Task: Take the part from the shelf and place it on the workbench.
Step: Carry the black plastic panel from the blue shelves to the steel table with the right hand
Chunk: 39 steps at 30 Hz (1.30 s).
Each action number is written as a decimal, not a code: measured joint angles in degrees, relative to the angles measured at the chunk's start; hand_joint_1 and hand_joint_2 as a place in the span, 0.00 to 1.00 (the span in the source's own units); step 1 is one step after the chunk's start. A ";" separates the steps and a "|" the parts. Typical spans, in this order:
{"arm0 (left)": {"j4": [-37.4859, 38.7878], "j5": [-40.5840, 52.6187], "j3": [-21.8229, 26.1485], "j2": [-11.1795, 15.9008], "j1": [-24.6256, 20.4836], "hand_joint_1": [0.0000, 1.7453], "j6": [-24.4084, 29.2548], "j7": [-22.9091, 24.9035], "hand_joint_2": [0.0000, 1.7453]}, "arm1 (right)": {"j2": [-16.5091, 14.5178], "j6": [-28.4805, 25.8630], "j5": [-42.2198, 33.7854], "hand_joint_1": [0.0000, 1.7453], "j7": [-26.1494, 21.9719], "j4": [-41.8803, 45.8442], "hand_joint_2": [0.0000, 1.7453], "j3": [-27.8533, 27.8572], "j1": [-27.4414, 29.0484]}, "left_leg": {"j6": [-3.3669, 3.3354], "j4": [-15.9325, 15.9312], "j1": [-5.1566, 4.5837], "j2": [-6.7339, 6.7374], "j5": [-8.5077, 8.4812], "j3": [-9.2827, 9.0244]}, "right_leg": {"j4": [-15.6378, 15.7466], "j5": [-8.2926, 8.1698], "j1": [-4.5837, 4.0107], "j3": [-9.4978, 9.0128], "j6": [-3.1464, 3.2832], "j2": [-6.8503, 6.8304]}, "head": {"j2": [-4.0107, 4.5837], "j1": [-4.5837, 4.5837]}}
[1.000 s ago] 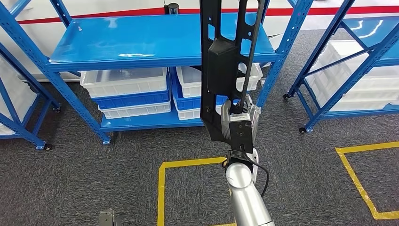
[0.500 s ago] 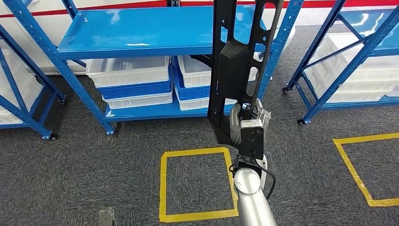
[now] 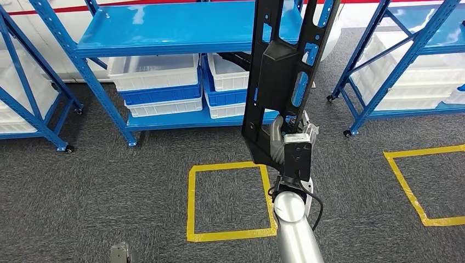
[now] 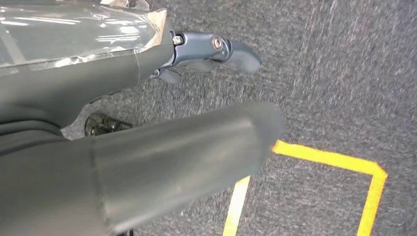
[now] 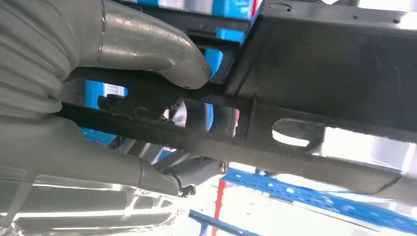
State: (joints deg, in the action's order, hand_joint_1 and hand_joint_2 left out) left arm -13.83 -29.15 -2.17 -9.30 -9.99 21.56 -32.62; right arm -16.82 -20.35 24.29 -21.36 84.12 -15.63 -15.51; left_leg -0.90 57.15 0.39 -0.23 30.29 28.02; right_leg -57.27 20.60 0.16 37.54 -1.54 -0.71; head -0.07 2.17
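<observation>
The left hand (image 4: 216, 49) hangs low over the grey carpet (image 3: 82, 181), its fingers apart with nothing in them. The carpet looks rough and fuzzy, and a square of yellow tape (image 3: 189, 203) is stuck on it. Behind it stands the blue metal shelf (image 3: 164, 27), smooth and shiny, with white and blue plastic bins (image 3: 159, 82) stacked underneath. In the middle, the right hand (image 3: 282, 139) grips the part (image 3: 282, 71) near its bottom end and holds it up tall in front of the shelf. The part is long, black and flat, with long holes cut through it and a boxy lump in its middle. So the taking step looks done, and the carrying step is on. Next the robot likely needs to turn toward the workbench, keep a firm hold, and mind the tall part near the shelf posts.
</observation>
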 joint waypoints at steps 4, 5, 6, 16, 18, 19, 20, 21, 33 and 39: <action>-0.15 0.97 0.02 -0.16 -0.14 0.00 -0.76 0.10 0.00 | 0.59 -0.75 0.25 1.00 0.75 0.59 1.00 0.47 -0.05 | -1.77 -0.67 0.41 0.56 -3.44 3.08 | -4.97 5.38 0.24 2.65 0.17 0.49 | 0.00 -0.25; -0.26 1.60 -0.01 -0.22 -0.22 0.00 -1.02 0.33 0.00 | 0.90 -1.06 0.30 1.00 1.12 0.91 1.00 0.79 -0.03 | -1.95 -0.64 0.40 0.55 -4.35 4.12 | -8.67 8.29 0.33 3.58 0.32 0.53 | -0.01 -0.47; -0.35 2.35 -0.06 -0.27 -0.33 0.00 -1.27 0.77 0.00 | 1.27 -1.38 0.34 1.00 1.48 1.26 1.00 1.20 0.04 | -1.93 -0.60 0.39 0.58 -5.23 5.12 | -12.61 10.33 0.47 4.22 0.13 0.55 | -0.01 -0.64; -1.32 8.30 -2.55 -1.36 -3.62 0.00 -1.54 6.68 0.00 | 4.02 -3.70 1.33 1.00 2.92 6.30 1.00 5.85 1.71 | 0.92 -1.28 0.61 0.64 -12.76 11.53 | 1.53 9.49 0.71 -10.31 -0.12 0.88 | -0.01 -0.56; -1.33 8.39 -2.86 -1.45 -3.64 0.00 -1.54 7.03 0.00 | 4.36 -3.81 1.46 1.00 2.96 6.64 1.00 6.22 1.82 | 1.50 0.29 0.84 0.47 -10.06 12.45 | 1.61 8.14 0.85 -9.27 1.25 0.77 | 0.00 -0.38; -1.37 8.40 -2.90 -1.46 -3.65 0.00 -1.56 7.08 0.00 | 4.51 -3.83 1.50 1.00 2.97 6.72 1.00 6.36 1.81 | 1.67 2.87 0.92 0.39 -6.99 13.25 | 1.64 7.38 0.89 -8.61 1.75 0.71 | 0.00 -0.21; -1.44 8.40 -2.91 -1.46 -3.71 0.00 -1.59 7.07 0.00 | 4.64 -3.83 1.52 1.00 2.98 6.80 1.00 6.47 1.79 | 1.80 6.55 0.89 0.35 -3.62 14.18 | 1.62 6.69 0.72 -7.87 2.08 0.71 | 0.00 -0.02; -1.54 8.32 -2.92 -1.45 -3.77 0.00 -1.64 6.97 0.00 | 4.80 -3.83 1.54 1.00 2.98 6.82 1.00 6.59 1.76 | 1.88 10.85 0.88 0.34 -1.13 15.08 | 1.60 5.97 0.52 -6.98 2.28 0.70 | 0.00 0.11; -2.19 6.45 -2.52 -1.05 -3.72 0.00 -2.16 4.39 0.00 | 6.16 -3.89 0.21 1.00 3.15 6.46 1.00 6.81 -1.07 | -2.61 -2.03 -0.68 0.57 -2.36 0.33 | -0.67 2.33 -0.87 -1.14 0.84 0.48 | 0.00 0.04; -2.26 5.84 -1.40 -1.07 -3.33 0.00 -1.74 4.04 0.00 | 6.67 -3.36 -0.77 1.00 3.17 4.62 1.00 6.85 -2.54 | -2.38 -1.99 -0.18 0.73 -4.73 3.14 | -15.42 9.56 0.79 3.61 -0.92 0.66 | 0.00 -0.75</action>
State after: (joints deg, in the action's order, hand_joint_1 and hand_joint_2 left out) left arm -16.09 -23.31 -3.57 -10.37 -13.32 19.82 -28.58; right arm -10.15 -23.71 23.53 -18.18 88.74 -8.78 -18.05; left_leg -3.29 55.16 0.21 0.50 25.56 31.17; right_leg -72.69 30.16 0.94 41.15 -2.47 -0.05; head -0.07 1.42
